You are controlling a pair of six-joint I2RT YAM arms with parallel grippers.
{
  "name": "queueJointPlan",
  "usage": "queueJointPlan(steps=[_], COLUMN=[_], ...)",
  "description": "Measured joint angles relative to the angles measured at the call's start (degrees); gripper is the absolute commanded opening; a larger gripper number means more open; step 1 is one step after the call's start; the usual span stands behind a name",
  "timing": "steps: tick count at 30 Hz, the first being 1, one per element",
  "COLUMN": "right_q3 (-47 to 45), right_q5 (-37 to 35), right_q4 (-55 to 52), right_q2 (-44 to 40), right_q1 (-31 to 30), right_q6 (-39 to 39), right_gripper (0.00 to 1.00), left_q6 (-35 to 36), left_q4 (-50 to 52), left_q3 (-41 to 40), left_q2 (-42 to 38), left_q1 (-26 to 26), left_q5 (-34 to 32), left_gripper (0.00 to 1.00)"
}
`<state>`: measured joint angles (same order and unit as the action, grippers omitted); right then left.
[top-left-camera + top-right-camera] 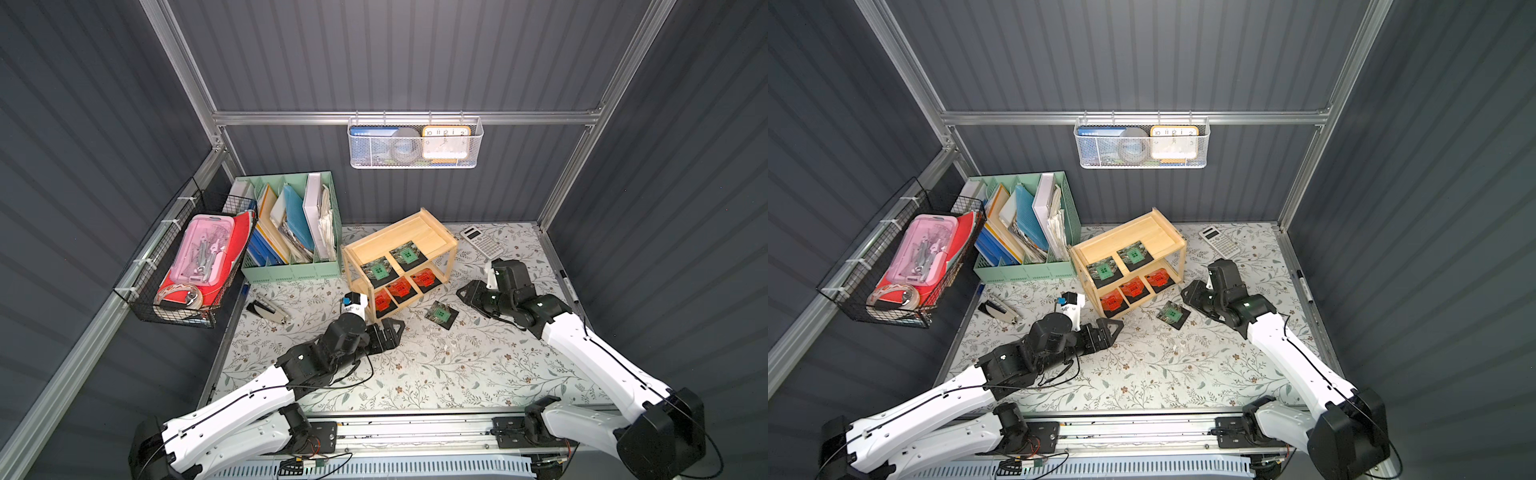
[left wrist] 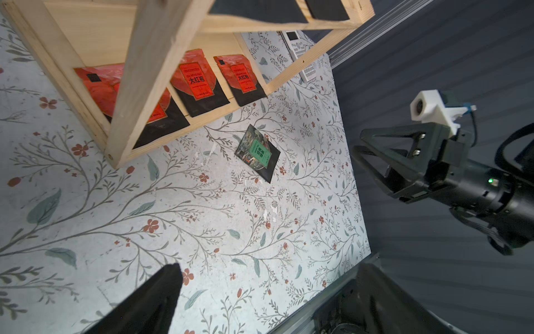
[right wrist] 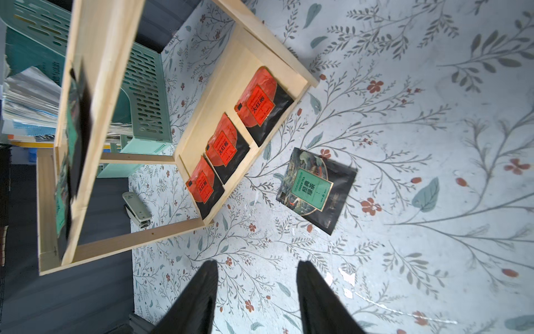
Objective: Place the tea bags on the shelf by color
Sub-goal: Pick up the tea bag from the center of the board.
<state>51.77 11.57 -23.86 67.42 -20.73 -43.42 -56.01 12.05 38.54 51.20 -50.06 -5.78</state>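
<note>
On the tabletop point(image 1: 415, 374), the shelf point(image 1: 419, 232) is nearly filled: three red tea bags point(image 1: 401, 287) are laid on its lower tier and two green tea bags point(image 1: 405, 254) on the upper tier, which is seen face-on only in both top views. The right hand point(image 3: 257, 263), shown half open and empty in its wrist view, is poised near the last green bag point(image 1: 441, 314), which lies flat beside the shelf. A descent and pinch seem needed next. The left hand point(image 1: 395, 332) is held open and empty.
</note>
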Motion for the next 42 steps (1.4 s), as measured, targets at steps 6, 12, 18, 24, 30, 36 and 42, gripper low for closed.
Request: queueJointPlan(steps=[6, 12, 18, 24, 30, 36, 42], right_q3=[-1.6, -4.5, -5.3, -5.0, -1.7, 3.0, 6.5], right_q5=[4.6, 8.8, 11.6, 14.4, 16.5, 17.4, 18.4], right_q4=[1.6, 3.5, 6.4, 9.0, 10.5, 11.6, 12.4], right_q2=[5.4, 9.7, 13.5, 19.1, 25.9, 31.0, 35.5], right_q1=[1.7, 3.9, 6.0, 7.8, 8.2, 8.5, 9.1], right_q6=[2.5, 5.0, 6.4, 7.3, 8.1, 8.6, 9.0], right_gripper=[0.49, 0.49, 0.49, 0.48, 0.48, 0.48, 0.47], left_q6=[-2.8, -6.1, -8.9, -10.2, -10.9, -11.1, -11.1], left_q4=[-5.8, -10.6, -13.9, -15.7, -17.0, -17.5, -17.9], left_q3=[-1.3, -2.1, -2.3, -2.1, -1.2, 1.4, 3.5], left_q2=[5.4, 8.9, 11.5, 16.7, 19.8, 22.4, 25.3], left_q1=[-0.7, -2.2, -4.6, -5.9, -6.3, -6.4, -6.8], left_q5=[-0.4, -2.5, -5.3, -6.5, -7.4, -7.5, -7.5], left_gripper=[1.0, 1.0, 1.0, 1.0, 1.0, 1.0, 1.0])
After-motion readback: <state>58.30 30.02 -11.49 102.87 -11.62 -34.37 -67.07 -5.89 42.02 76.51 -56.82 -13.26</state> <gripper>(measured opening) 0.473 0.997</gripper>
